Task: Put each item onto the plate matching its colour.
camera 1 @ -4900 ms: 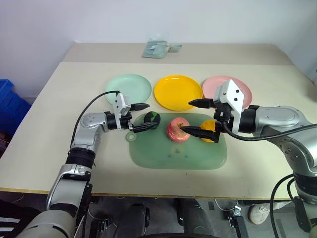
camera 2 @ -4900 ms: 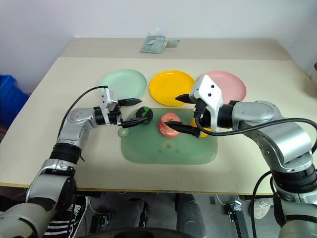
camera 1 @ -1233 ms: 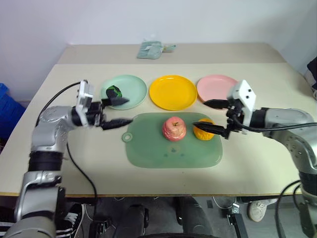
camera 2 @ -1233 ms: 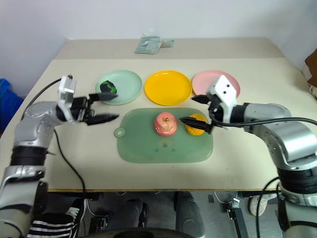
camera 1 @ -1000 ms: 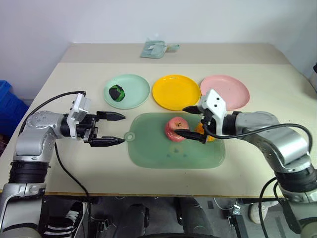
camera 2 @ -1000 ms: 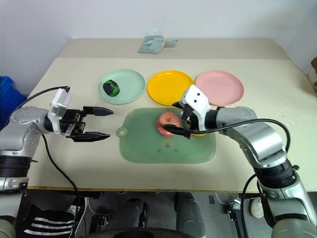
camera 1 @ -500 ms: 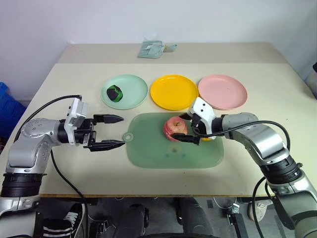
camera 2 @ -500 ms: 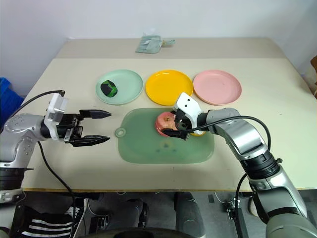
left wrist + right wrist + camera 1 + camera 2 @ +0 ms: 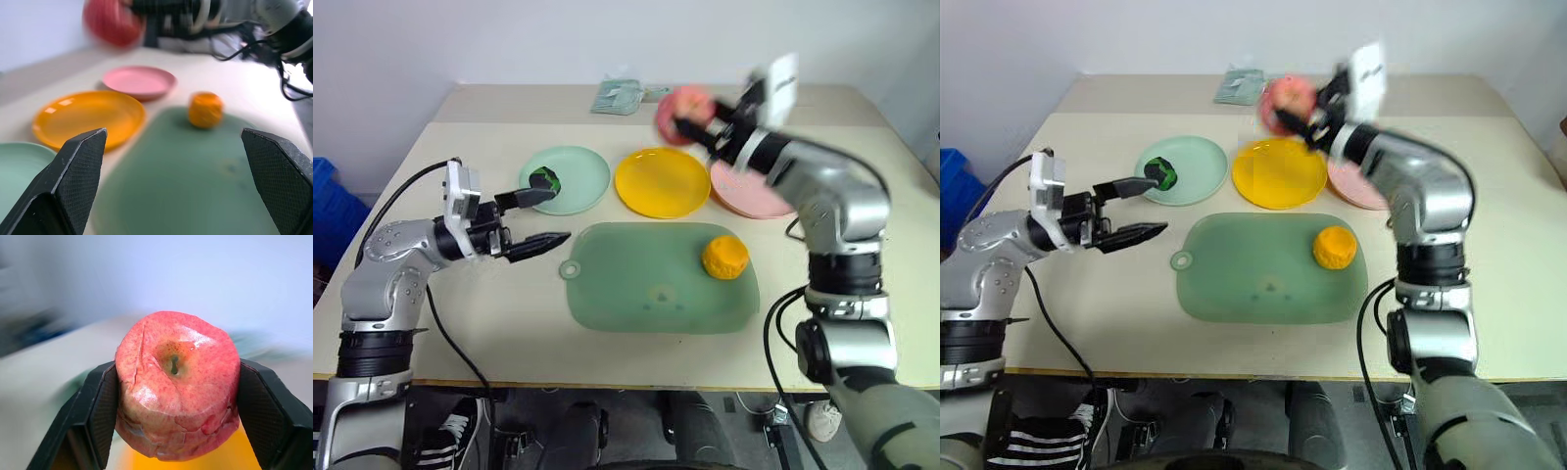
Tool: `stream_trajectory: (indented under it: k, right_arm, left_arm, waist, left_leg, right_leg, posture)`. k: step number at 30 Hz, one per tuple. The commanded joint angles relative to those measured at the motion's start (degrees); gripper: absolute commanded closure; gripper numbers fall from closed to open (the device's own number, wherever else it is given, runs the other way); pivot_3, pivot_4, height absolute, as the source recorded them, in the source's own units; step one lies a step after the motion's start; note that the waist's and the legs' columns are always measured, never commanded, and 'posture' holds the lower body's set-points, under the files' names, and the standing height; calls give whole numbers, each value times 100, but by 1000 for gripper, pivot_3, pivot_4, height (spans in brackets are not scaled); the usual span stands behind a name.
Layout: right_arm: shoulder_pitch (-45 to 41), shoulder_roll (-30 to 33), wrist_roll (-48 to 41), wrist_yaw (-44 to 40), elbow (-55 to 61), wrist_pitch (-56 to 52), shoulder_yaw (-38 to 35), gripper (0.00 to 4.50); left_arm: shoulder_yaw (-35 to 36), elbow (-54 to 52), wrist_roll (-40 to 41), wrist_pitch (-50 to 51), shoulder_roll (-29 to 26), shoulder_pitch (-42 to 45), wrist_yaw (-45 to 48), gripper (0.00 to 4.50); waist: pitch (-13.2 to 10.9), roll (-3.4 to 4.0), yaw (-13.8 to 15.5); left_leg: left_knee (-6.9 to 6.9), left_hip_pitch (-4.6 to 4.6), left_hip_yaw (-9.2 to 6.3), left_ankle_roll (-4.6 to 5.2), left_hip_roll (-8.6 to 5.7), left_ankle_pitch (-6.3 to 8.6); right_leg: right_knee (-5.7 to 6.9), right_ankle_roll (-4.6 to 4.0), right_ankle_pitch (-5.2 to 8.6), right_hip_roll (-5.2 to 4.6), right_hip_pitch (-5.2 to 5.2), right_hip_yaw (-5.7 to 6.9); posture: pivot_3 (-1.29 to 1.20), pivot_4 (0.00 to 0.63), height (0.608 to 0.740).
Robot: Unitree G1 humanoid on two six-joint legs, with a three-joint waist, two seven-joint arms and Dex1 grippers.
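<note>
Head views: right gripper (image 9: 697, 125) is clamped on the pink apple (image 9: 680, 105), carried high, well clear of the table. The pink plate (image 9: 756, 195) sits below and a bit to the gripper's right side, the yellow-orange plate (image 9: 662, 182) below it towards the other arm. Left gripper (image 9: 540, 217) is spread wide with nothing in it, hovering beside the near edge of the mint plate (image 9: 570, 179); the green-and-black ball (image 9: 545, 179) lies on that plate just past its upper finger. The orange fruit (image 9: 725, 257) is alone on the green mat (image 9: 656, 277), well away from both grippers.

Left wrist view: both fingers (image 9: 68, 183) stand far apart, nothing between them. Ahead of them lie the mat, the orange fruit, then the yellow-orange and pink plates; the apple shows above (blurred).

Right wrist view: apple seated squarely between the two finger pads (image 9: 100, 413), stem end facing the camera. Grip looks firm.

Status, as I read it: one of three done (ball on mint). Apple is in transit, not yet on pink. Orange fruit untouched. Left to do: lower the apple onto pink and release, then move the orange fruit to the yellow-orange plate.
</note>
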State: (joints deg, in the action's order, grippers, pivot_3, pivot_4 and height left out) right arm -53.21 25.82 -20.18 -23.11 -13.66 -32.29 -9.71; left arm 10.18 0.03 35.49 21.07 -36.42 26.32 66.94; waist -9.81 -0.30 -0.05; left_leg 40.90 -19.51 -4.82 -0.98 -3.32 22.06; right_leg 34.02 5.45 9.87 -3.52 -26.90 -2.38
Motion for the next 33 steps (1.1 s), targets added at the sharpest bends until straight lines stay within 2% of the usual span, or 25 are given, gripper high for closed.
stream_trajectory:
  k: [1,4,7,10,11,16,18,20,22,23,28,33]
  right_arm:
    - [39,345,683,861,-1130,586,-286,1517]
    - [144,532,903,907,-1616,853,-242,1517]
    - [285,522,904,633,-1804,954,-164,1517]
    - [409,419,692,431,-1859,864,-298,142]
    - [383,413,698,532,-1877,862,-356,26]
    - [186,440,579,575,-1707,1147,-573,26]
    - [141,448,314,198,-1379,1270,-663,26]
    - [430,517,-466,-910,-422,611,-551,26]
    - [1093,880,-1013,-2099,724,45,-160,26]
    - [1350,1043,-1141,-2432,1100,-132,-28,26]
    - [2563,2170,-1007,-3609,2268,-404,708,26]
    - [2794,2346,-467,-3507,2187,-154,1060,26]
  left_arm:
    - [-104,128,-138,162,137,286,-459,0]
    - [-216,375,-437,101,262,468,-839,0]
    - [-222,288,-253,275,225,495,-655,0]
    - [-232,311,-326,202,195,519,-618,0]
    - [-216,282,-304,192,195,502,-590,0]
    - [-126,78,-98,276,182,387,-432,0]
    - [-82,-28,21,304,156,322,-309,0]
    - [28,-204,332,465,98,248,-96,0]
    - [93,-328,574,573,0,150,163,0]
    - [101,-356,617,582,-36,113,238,0]
    - [-107,-552,563,526,-363,-188,838,0]
    - [-337,-514,326,427,-603,-359,1150,0]
  waist:
    - [-2,2,-5]
    - [-8,14,-85]
    - [-10,16,-248]
    - [-10,16,-345]
    - [-10,16,-355]
    - [-10,17,-348]
    - [-11,18,-344]
    - [-12,20,-356]
    - [-11,21,-344]
    - [-9,18,-321]
    - [-11,19,-173]
    - [-12,16,-139]
  left_leg:
    - [0,0,6,6,-6,3]
    - [-1,-4,19,20,-13,10]
    - [-8,-15,42,22,-8,12]
    - [-8,-17,48,21,2,11]
    - [-8,-14,48,17,3,9]
    - [-6,5,43,6,3,2]
    - [-7,4,42,6,3,2]
    - [-7,2,42,5,4,2]
    - [-8,0,40,5,13,2]
    - [-15,-4,31,6,14,2]
    - [-7,-1,26,41,3,22]
    - [12,22,38,51,-4,27]
  right_leg:
    - [-2,0,0,-5,0,-2]
    - [-5,0,0,-11,-6,-13]
    - [-1,0,0,-5,-33,-35]
    - [6,1,0,-1,-42,-39]
    - [9,1,-1,1,-40,-40]
    - [15,2,-1,4,-27,-40]
    - [17,2,-1,4,-29,-40]
    - [17,2,-1,5,-30,-40]
    - [17,2,-1,13,-32,-39]
    - [13,2,-1,14,-29,-32]
    - [0,2,0,2,-13,-22]
    - [-4,3,0,-2,7,-28]
  posture:
    - [0,150,740]
    - [0,150,740]
    - [0,150,740]
    - [0,150,740]
    - [0,150,740]
    - [0,150,740]
    - [0,150,740]
    - [0,150,740]
    - [0,150,740]
    - [0,150,740]
    - [0,150,740]
    - [0,150,740]
